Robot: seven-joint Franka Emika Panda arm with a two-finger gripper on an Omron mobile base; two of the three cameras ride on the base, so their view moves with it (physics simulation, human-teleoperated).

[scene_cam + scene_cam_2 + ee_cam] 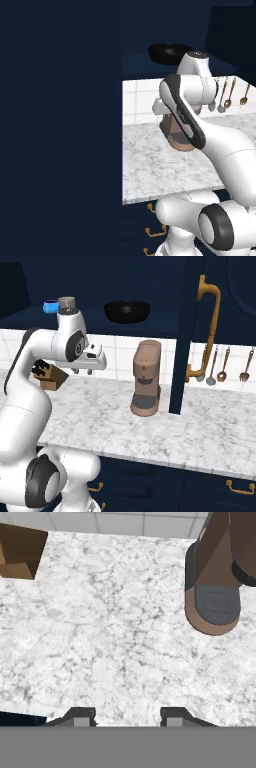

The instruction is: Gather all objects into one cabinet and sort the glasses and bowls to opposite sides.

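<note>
We see the gripper (125,716) with its jaws parted about halfway and nothing between them, only bare marble counter (110,642) below; the hand hangs above the counter, facing down. Taking the brown coffee machine (146,378) as landmark, the hand hovers to its left, the knife block (48,375) further left. Above the machine, a black bowl (127,310) sits on the dark shelf, a blue cup (51,306) well left of it. The cabinet door (181,331) stands open just right of the machine, presumably ready for gathering. We cannot locate the mug.

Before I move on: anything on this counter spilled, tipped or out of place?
Nothing stands out. The brown coffee machine stands upright on the marble counter, the knife block sits by the tiled wall, and the black bowl rests level above. No spills.
</note>
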